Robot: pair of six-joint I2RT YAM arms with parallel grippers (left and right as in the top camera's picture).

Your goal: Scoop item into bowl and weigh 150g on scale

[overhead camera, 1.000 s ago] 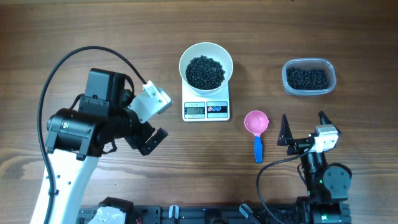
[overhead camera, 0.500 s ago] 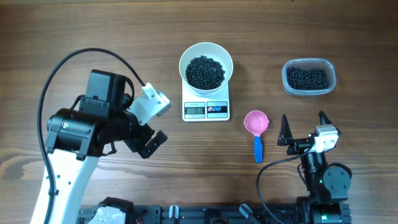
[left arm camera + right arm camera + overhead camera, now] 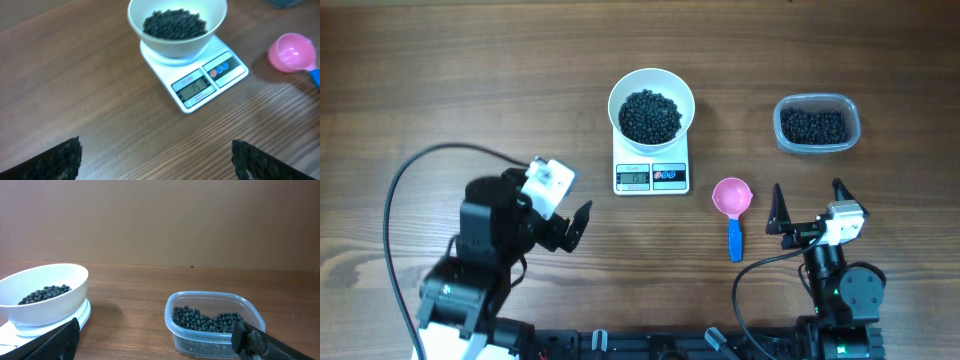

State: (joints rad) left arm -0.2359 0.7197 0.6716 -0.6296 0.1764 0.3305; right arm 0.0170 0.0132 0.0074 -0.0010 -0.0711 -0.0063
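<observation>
I see the beads (image 3: 650, 116) heaped in the bowl (image 3: 617, 95) on the scale (image 3: 651, 178), upper centre; I can read its display. The scoop (image 3: 732, 198) lies empty on the worktop (image 3: 470, 60). On my left gripper (image 3: 155, 161) and right gripper (image 3: 807, 195) the jaws stand wide apart, empty. Probably only checking the weight remains.

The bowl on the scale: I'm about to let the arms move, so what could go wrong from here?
1. The bowl only rests on the scale, and the open left end effector faces it; a bump could shift it or spill the beads.
2. The pink scoop lies close beside the open right end effector; a careless reach could knock it away.
3. The clear tub has no lid and could tip.
</observation>
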